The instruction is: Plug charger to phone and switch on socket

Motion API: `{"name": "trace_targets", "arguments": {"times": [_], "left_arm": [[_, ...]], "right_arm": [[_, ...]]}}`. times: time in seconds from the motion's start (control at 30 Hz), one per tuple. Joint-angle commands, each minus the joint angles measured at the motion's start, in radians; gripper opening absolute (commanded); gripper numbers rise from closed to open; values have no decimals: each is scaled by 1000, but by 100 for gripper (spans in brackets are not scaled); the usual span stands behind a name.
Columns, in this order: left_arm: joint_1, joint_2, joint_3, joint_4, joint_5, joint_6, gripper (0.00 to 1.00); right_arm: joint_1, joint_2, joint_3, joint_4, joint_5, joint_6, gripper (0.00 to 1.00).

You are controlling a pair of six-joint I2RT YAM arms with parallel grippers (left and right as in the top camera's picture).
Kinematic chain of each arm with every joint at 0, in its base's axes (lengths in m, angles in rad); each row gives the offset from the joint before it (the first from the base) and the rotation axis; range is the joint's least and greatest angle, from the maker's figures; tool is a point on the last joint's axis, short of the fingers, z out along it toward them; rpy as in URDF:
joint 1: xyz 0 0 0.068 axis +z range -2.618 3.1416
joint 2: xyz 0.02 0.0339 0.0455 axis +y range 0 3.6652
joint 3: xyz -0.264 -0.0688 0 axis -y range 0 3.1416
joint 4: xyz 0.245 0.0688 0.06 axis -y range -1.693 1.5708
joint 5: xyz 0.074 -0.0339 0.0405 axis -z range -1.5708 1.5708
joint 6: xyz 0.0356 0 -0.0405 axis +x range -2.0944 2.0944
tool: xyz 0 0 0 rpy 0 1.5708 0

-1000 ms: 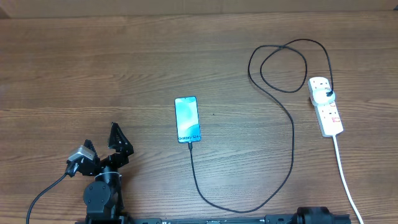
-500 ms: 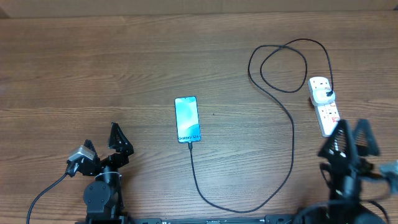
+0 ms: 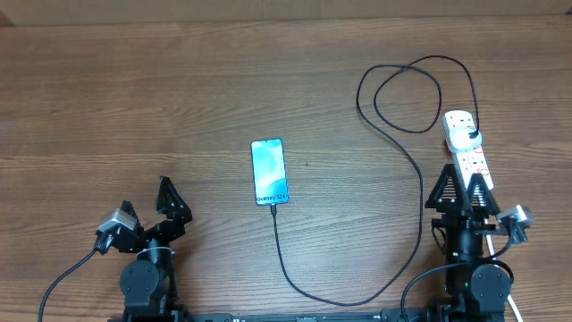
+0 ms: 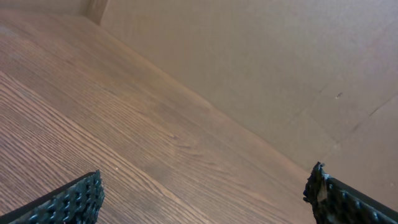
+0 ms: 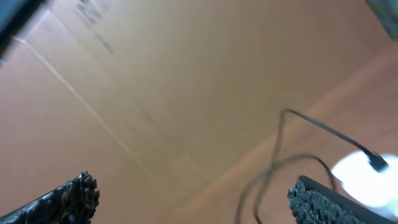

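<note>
The phone (image 3: pixel 269 171) lies face up in the middle of the table, its "Galaxy S24" end toward me. The charger's black cable (image 3: pixel 419 215) runs from the plug tip at the phone's near end (image 3: pixel 273 208), loops right and back, and ends in the white adapter (image 3: pixel 474 136) in the white socket strip (image 3: pixel 466 143). My left gripper (image 3: pixel 168 200) is open and empty at the near left. My right gripper (image 3: pixel 463 190) is open and empty, just in front of the strip's near end. The right wrist view shows the cable (image 5: pixel 323 132) and the strip (image 5: pixel 367 177), blurred.
The strip's thick white cord (image 3: pixel 502 280) runs toward the near right edge past my right arm. A brown cardboard wall (image 4: pixel 261 68) stands along the table's far side.
My right arm has come into view at the near right and moved left and forward, ending in front of the strip. The left arm, phone and cable have not moved.
</note>
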Motion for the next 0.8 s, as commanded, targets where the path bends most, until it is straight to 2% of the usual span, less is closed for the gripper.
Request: {"name": "trace_targets", "arguments": {"times": [0.0,0.1,0.77], "left_arm": [[8,-8,-5,1,8,16,99],[8,-8,-5,1,8,16,99],[8,-8,-5,1,8,16,100]], "right_arm": [[-2,-9,-10,-74,13,0,100],[-2,-6,-10,-190,8,-4,100],[-2,-5,-9,-190,5,-3,100]]}}
